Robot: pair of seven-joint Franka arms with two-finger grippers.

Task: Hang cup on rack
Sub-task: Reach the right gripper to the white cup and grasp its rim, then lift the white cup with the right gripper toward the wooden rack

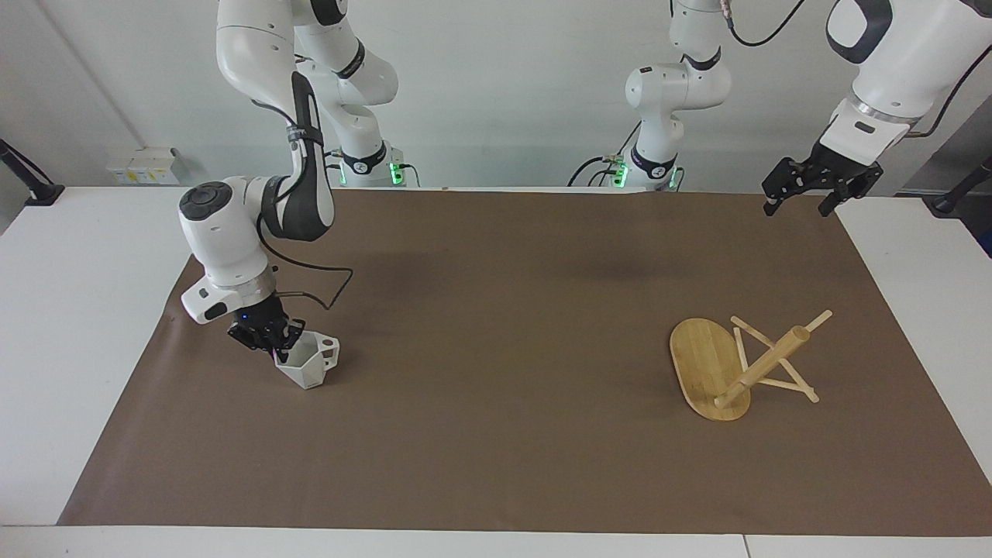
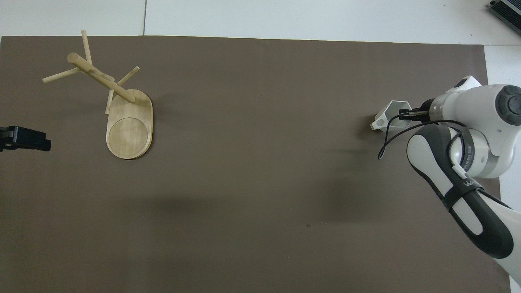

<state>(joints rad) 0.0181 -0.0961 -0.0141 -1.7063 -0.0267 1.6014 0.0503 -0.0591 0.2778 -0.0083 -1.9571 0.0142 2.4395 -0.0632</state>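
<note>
Right gripper [image 1: 277, 346] is pinched shut on the rim wall of the white faceted cup [image 1: 308, 363], one finger inside the mouth and one outside, at the cup's 9 o'clock in the facing view; the cup's base appears to rest on the brown mat [image 1: 496, 465] at the right arm's end of the table, its pierced handle turned toward 2 o'clock, away from the fingers. The bamboo rack [image 1: 740, 364] sits well apart at the left arm's end, directly along the 3 o'clock line from the cup. It stands upright, the oval base flat on the mat and the post running toward 2 o'clock, pegs clear of the mat. Judged from this, hanging can proceed with the rack as it stands; the left arm is the nearer one. Left gripper [image 1: 800, 198] hangs spread open and empty over the mat's corner at the rack's 12 o'clock, waiting. Open mat lies between cup and rack, with no obstruction to a carry.
</note>
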